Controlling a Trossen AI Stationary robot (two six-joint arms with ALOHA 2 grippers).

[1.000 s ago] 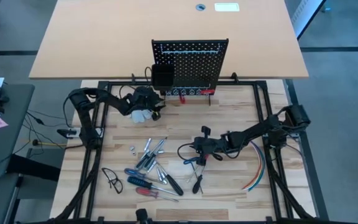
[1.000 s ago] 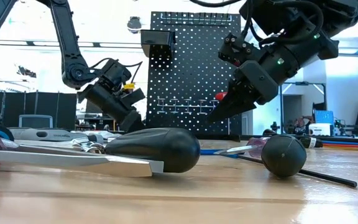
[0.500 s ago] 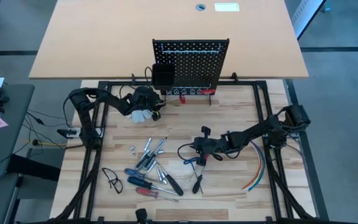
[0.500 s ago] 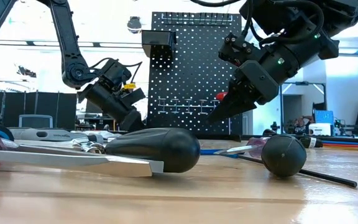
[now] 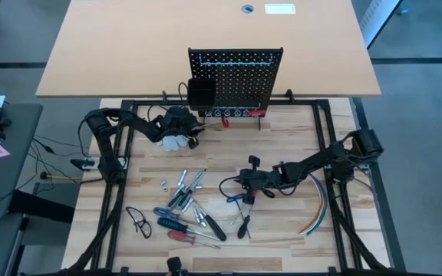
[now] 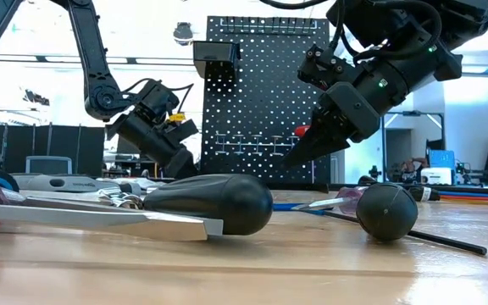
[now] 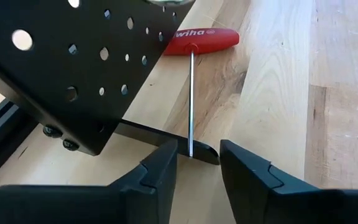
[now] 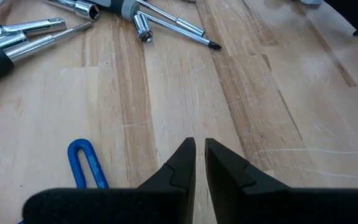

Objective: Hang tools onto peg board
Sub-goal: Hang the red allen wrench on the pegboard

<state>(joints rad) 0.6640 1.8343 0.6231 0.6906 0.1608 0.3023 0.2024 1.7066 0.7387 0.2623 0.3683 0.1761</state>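
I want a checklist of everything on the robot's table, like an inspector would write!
Surface: wooden table, light planks, black frame around it.
Job's things: peg board upright at the far edge, black bin on it; red T-handle key lying at its foot; screwdrivers scattered loose near the front.
Clutter: safety glasses near the front left.
End effectors: left end effector open around the key's thin shaft, beside the peg board; right end effector nearly shut, empty, above bare wood mid-table.
Cables: coloured cables curving on the right side.
Surroundings: bigger tan table behind.
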